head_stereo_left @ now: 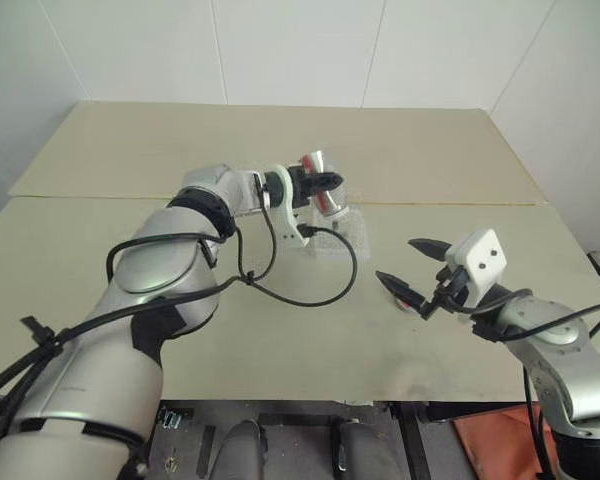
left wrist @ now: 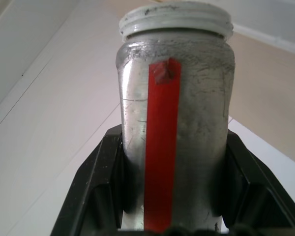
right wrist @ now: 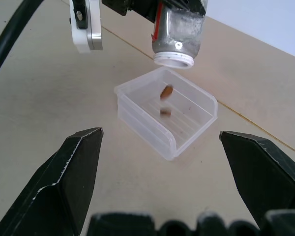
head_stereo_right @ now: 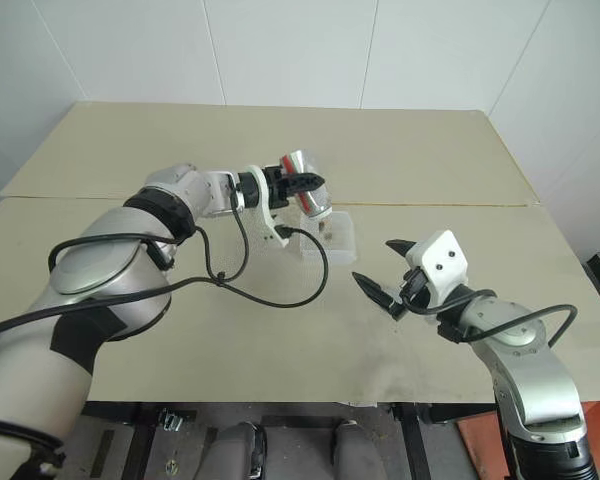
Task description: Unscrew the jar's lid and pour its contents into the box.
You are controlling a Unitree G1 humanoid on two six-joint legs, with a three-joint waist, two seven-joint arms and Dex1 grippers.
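Note:
My left gripper (head_stereo_left: 330, 182) is shut on the clear jar (right wrist: 179, 34), black fingers (left wrist: 96, 187) on both sides of its red strip. The jar (head_stereo_left: 320, 188) is tipped over, its open white threaded mouth pointing down above the clear box (right wrist: 137, 105). One brown piece (right wrist: 166, 91) is in the air below the mouth, and another (right wrist: 164, 112) lies in the box (head_stereo_left: 348, 238). My right gripper (head_stereo_left: 396, 259) stands open and empty, to the right of the box and nearer the front of the table. A small pale round thing with a red touch, apparently the lid (head_stereo_left: 412, 306), lies under its near finger.
The beige table (head_stereo_left: 280, 340) is made of two boards joined at a seam just behind the box. White walls close in at the back and right. A black cable (head_stereo_left: 310, 295) from the left arm loops over the table in front of the box.

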